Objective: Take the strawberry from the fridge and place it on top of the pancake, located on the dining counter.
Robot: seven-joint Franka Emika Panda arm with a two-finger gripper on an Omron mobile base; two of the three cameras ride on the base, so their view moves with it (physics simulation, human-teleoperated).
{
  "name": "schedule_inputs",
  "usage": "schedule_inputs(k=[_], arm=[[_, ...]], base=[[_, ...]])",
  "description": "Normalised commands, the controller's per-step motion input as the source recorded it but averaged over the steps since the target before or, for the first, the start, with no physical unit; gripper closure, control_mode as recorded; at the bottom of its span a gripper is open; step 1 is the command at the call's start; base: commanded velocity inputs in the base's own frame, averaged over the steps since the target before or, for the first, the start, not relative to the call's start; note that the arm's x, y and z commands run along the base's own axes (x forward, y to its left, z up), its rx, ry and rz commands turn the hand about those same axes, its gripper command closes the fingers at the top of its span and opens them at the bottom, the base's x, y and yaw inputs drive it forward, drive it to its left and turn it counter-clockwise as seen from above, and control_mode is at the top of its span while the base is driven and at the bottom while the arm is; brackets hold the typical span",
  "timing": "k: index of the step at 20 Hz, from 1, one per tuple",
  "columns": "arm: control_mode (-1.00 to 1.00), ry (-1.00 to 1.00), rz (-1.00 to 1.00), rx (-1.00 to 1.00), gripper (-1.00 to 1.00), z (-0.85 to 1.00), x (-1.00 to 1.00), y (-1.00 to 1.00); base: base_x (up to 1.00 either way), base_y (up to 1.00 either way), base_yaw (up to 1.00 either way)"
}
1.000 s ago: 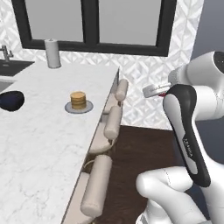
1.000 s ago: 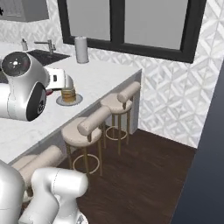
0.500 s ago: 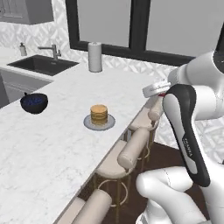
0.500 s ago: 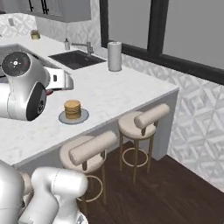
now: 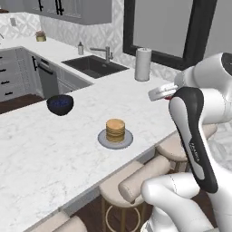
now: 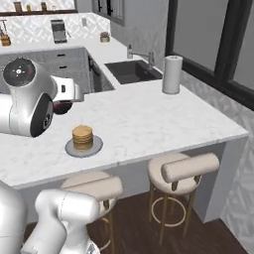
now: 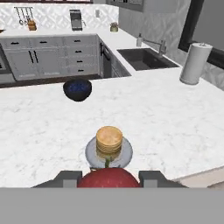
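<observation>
The strawberry [image 7: 109,176], red with a small green stem, sits between my gripper's [image 7: 109,179] two dark fingertips at the bottom of the hand view, and the gripper is shut on it. Just beyond it, the pancake [image 7: 109,140] is a golden-brown stack on a small grey plate [image 7: 125,154] on the white marbled dining counter [image 7: 170,118]. From the base, my gripper [image 5: 159,93] hangs above the counter's near edge, right of the pancake [image 5: 115,129]. In the right base view the gripper [image 6: 69,92] is up and left of the pancake [image 6: 82,137]. The fridge is out of view.
A dark blue bowl [image 7: 77,89] stands on the counter beyond the pancake. A paper towel roll [image 7: 193,64] stands at the far right beside a sink [image 7: 146,58]. Beige stools [image 6: 191,169] line the counter's near side. Grey drawer cabinets [image 7: 48,57] run along the back wall.
The whole scene has shifted in both base views, so the base has driven and turned along the counter. The pancake now lies nearer the arm. The gripper has stayed shut on the strawberry.
</observation>
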Motion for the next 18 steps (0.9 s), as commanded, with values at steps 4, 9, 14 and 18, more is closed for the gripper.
schedule_inputs(k=[4, 9, 14, 18], arm=[[1.0, 0.0, 0.0, 0.0, 1.0, 0.0, 0.0, 0.0], [1.0, 0.0, 0.0, 0.0, 1.0, 0.0, 0.0, 0.0], [1.0, 0.0, 0.0, 0.0, 1.0, 0.0, 0.0, 0.0], [-1.0, 0.55, 0.0, -0.25, 1.0, -0.46, 1.0, 0.21]], base=[[0.72, -0.48, 0.62], [0.83, -0.03, 0.45], [0.52, 0.17, 0.02], [0.0, 0.0, 0.0]])
